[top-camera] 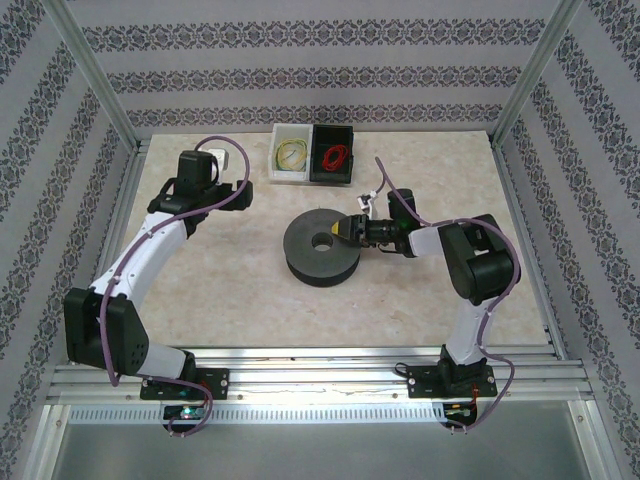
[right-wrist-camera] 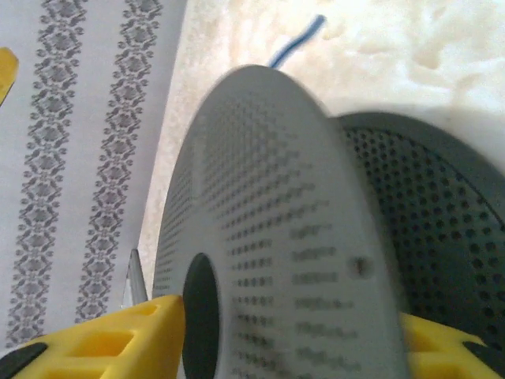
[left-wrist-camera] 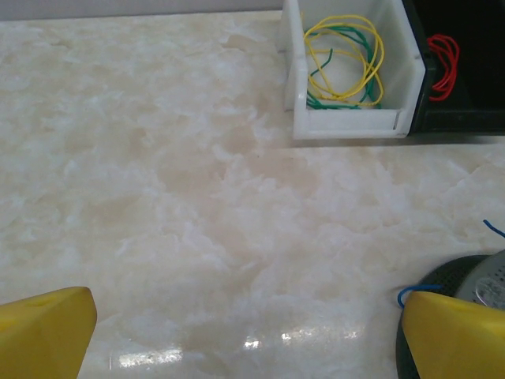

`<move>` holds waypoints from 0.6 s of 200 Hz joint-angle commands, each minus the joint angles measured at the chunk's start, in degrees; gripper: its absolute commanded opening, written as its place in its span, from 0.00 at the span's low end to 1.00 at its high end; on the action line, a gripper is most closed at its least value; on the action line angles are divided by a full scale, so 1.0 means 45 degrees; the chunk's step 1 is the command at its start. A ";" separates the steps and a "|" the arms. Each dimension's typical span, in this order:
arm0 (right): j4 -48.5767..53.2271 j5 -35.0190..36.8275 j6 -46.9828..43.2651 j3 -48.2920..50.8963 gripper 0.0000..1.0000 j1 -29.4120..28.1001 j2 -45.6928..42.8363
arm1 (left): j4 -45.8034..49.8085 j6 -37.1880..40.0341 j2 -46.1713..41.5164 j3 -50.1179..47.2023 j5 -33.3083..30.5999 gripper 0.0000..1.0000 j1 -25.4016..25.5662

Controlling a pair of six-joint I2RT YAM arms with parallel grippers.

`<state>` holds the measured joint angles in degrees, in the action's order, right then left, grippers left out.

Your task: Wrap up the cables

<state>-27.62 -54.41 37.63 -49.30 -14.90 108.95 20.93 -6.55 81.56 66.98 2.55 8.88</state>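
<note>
Cables [left-wrist-camera: 414,290]: hair-thin blue wire, free end at black spool [top-camera: 322,245] rim, table [top-camera: 230,290] centre | light, limp, slippery, pinch near end | right gripper [top-camera: 352,230] opens around spool flange at 3 o'clock | left gripper [left-wrist-camera: 248,328] wide open, empty

A black spool [top-camera: 322,247] lies flat on the beige marbled table [top-camera: 230,290], its centre hole facing up. The right gripper [top-camera: 351,230] reaches in from the right, its yellow fingers at the spool's right rim. The left arm [top-camera: 150,245] bends up the left side of the table, its wrist well apart from the spool. At the far edge, a white bin [top-camera: 276,155] holds a yellow-green wire coil [top-camera: 292,154], and just beside it a black bin [top-camera: 349,155] holds a red wire coil [top-camera: 335,155]. Purple cords [top-camera: 225,200] loop along both arms.
</note>
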 commanded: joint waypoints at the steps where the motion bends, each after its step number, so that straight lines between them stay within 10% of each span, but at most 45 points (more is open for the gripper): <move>1: 0.1117 0.0722 -0.1239 -0.0165 0.61 -0.0104 -0.1228 | -0.0375 -0.0376 0.0070 -0.0227 -0.0331 1.00 -0.0069; 18: 0.2398 0.0958 -0.1848 -0.0321 0.70 0.0050 -0.2074 | -0.0147 -0.0381 0.0052 -0.0140 -0.0442 1.00 -0.0095; 26: 0.3247 0.1236 -0.2279 -0.0352 0.98 0.0152 -0.2594 | -0.0061 -0.0391 -0.0018 -0.0137 -0.0483 1.00 -0.0092; 79: 0.9154 0.5801 -0.5541 0.0398 0.98 0.1785 -0.7715 | -0.0300 -0.0712 -0.1817 -0.1666 -0.1316 1.00 -0.0463; 120: 0.6962 0.8972 -0.6262 0.2417 0.98 0.3431 -1.1060 | -0.3548 -0.0824 -0.3386 -0.5248 -0.3355 1.00 -0.0732</move>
<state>5.96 -25.58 15.03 -43.83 -2.17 63.57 15.73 -8.73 68.18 50.96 -5.30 6.63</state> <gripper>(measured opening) 0.979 0.997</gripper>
